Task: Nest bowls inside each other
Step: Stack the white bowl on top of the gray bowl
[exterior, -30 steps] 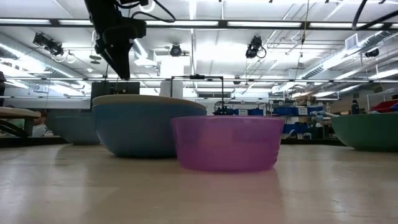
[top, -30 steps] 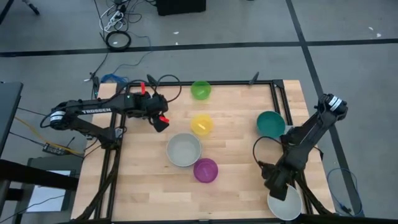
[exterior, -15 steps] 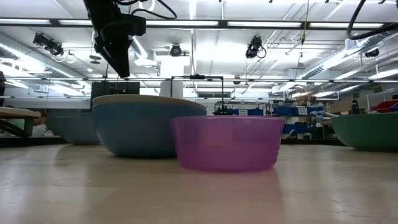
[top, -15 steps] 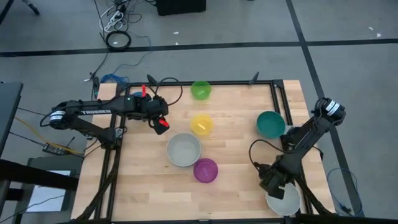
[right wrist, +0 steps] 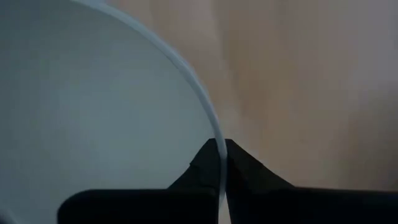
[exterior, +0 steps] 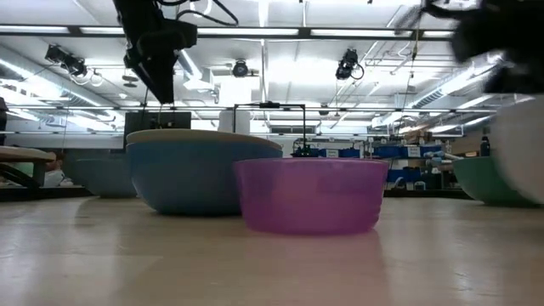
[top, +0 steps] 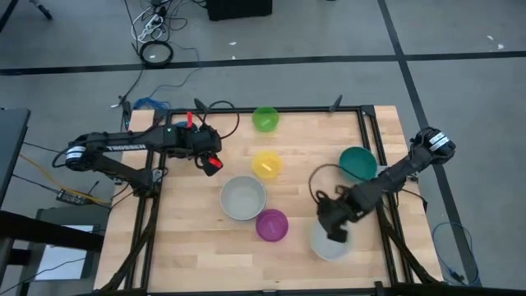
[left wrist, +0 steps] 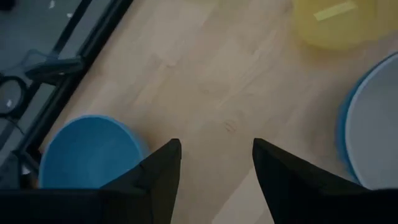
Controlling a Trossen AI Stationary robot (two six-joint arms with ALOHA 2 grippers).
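Observation:
My right gripper is shut on a large whitish bowl near the table's front, right of the magenta bowl. In the low view that whitish bowl shows at the right edge. Another whitish bowl sits inside a blue bowl. The yellow bowl, the green bowl and the teal bowl stand on their bases. My left gripper hovers open at the far left, its fingers over bare wood beside a second blue bowl. My right gripper pinches the whitish bowl's thin rim, with one finger inside the bowl and one outside. The fingers come from above, pointing down. In the low view the bowl is below the gripper.
A black frame rail runs along the table's right and far sides. Bare wood lies at the near left. Cables lie on the floor beyond the far edge.
My right gripper has shut on the whitish bowl's rim at the near right corner. It has slid the bowl toward the table's left and slightly farther in, to beside the magenta bowl, without lifting it clear of the table. Its wrist has turned on the way.

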